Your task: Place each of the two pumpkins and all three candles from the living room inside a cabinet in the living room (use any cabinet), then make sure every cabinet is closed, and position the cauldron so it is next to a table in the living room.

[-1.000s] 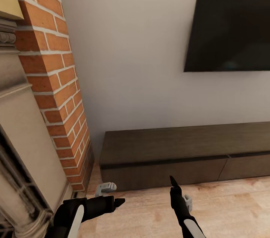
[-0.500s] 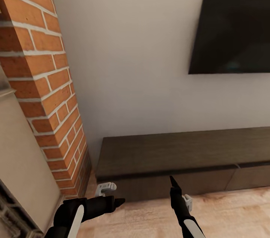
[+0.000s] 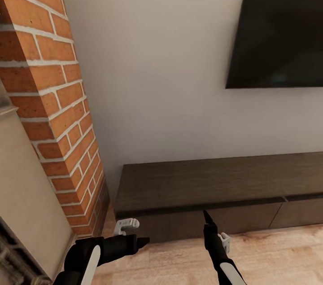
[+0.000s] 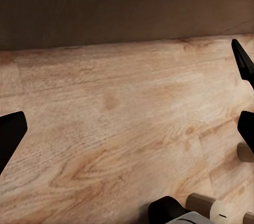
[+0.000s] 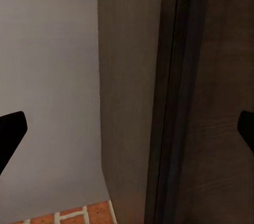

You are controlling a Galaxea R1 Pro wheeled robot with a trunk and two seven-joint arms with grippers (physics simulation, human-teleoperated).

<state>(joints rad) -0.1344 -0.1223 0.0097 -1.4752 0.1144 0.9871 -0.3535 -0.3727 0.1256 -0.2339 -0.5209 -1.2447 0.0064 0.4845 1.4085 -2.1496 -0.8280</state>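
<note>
The cabinet (image 3: 202, 181) is a long, low dark-brown unit against the wall, and the drawer fronts I can see are closed. Its front and top edge also fill the right wrist view (image 5: 206, 102), and its base runs along the left wrist view (image 4: 106, 12). My left gripper (image 3: 142, 242) hovers over the wood floor just in front of the cabinet's left end, open and empty (image 4: 127, 131). My right gripper (image 3: 206, 217) points at the cabinet front, open with nothing between its fingers (image 5: 127, 131). The pumpkins, candles and cauldron are out of view.
A red brick chimney column (image 3: 49, 96) with a pale fireplace surround (image 3: 22, 195) stands close on the left, beside the cabinet's end. A black TV (image 3: 278, 38) hangs on the wall above the cabinet. Light wood floor (image 3: 278, 253) lies in front.
The whole picture shifted over the last second as the camera drew closer; since half a second ago it is steady. Both arms hold the same pose.
</note>
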